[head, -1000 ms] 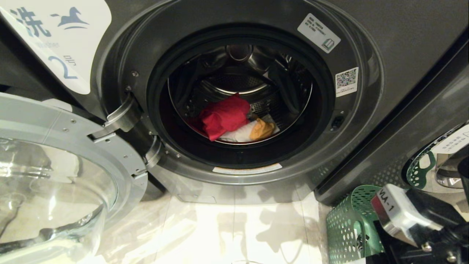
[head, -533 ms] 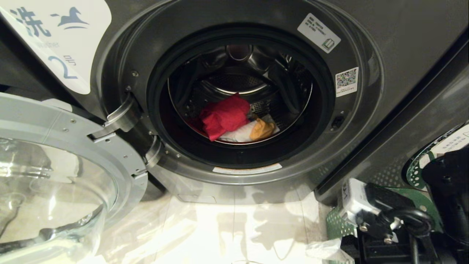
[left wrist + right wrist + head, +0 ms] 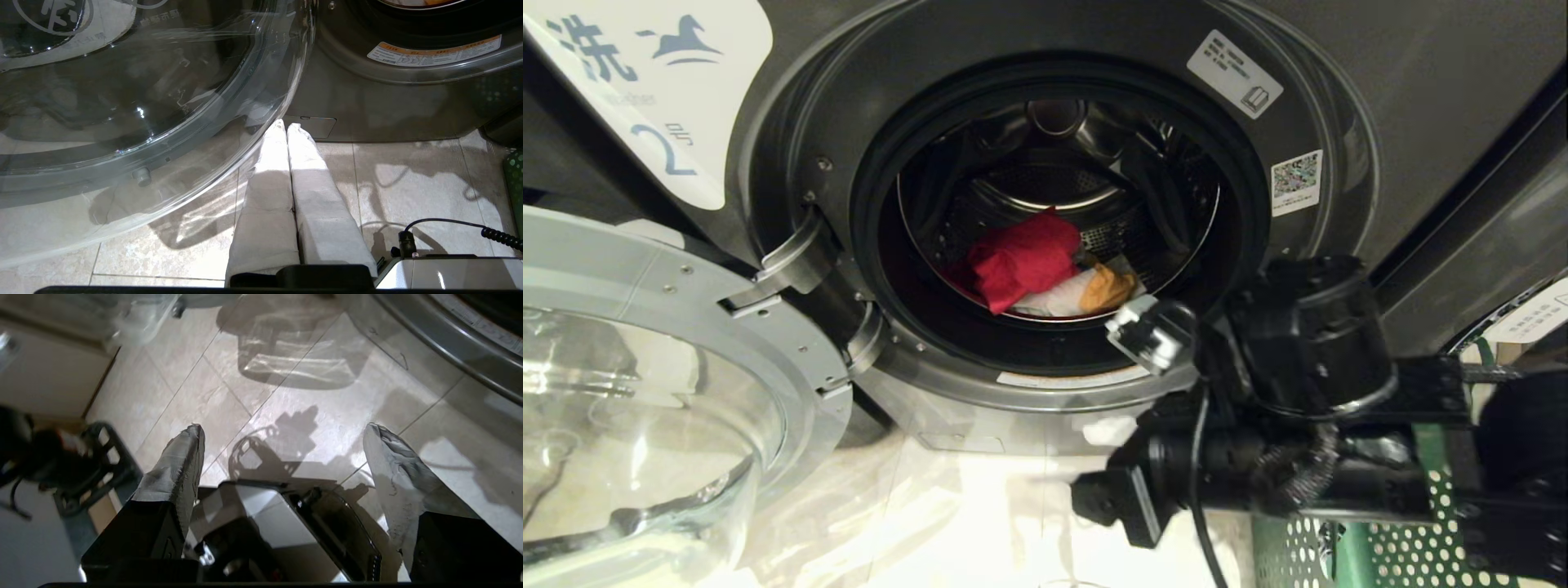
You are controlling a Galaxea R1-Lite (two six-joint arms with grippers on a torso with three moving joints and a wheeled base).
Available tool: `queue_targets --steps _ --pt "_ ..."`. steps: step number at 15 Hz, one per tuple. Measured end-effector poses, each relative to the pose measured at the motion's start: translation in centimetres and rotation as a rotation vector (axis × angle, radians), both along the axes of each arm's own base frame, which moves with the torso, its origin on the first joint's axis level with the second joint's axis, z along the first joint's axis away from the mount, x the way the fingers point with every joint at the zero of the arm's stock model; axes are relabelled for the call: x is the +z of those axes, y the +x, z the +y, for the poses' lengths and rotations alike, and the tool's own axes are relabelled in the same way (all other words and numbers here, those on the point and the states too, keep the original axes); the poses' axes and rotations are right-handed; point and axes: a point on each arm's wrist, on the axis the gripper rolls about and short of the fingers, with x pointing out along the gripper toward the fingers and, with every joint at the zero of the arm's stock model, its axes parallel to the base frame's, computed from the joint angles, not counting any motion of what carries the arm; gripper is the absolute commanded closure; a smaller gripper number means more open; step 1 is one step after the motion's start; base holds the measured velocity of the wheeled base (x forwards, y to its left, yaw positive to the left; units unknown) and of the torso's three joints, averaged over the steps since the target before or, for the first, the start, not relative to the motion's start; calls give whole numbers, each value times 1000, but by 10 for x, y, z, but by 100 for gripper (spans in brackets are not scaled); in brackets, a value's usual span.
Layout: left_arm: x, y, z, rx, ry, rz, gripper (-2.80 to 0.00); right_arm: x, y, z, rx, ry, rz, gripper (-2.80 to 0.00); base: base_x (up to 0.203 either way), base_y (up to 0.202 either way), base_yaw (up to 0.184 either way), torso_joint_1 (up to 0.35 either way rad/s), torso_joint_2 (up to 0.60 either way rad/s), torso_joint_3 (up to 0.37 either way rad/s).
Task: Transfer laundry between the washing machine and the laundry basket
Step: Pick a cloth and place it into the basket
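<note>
Right gripper now up before washer, jaws apart.

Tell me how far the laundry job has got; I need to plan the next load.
Done: the washing machine door stands open. In hand: nothing yet; the right gripper hangs open and empty over the floor in front of the washer, the left gripper shut, idle. Left: red, white and orange laundry all lies in the drum; the laundry basket waits at right.

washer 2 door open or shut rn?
Open. The glass door is swung out to the left, and the laundry shows unobstructed inside the washing machine drum.
</note>
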Motion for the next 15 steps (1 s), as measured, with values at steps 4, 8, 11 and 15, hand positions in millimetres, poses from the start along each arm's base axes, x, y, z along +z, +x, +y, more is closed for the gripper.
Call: queue_targets --steps 4,8,11,15 --pt "0 0 0 0 0 0 0 -16 50 42 -223 5 2 -280 0 0 0 0 0 0" --pt "0 0 0 0 0 0 0 -31 95 54 -425 15 -2 -280 0 0 0 0 0 0" --pt "0 0 0 0 0 0 0 -31 127 59 -556 61 -32 -280 0 0 0 0 0 0" --pt "0 0 0 0 0 0 0 -33 163 62 -624 103 -73 -280 0 0 0 0 0 0"
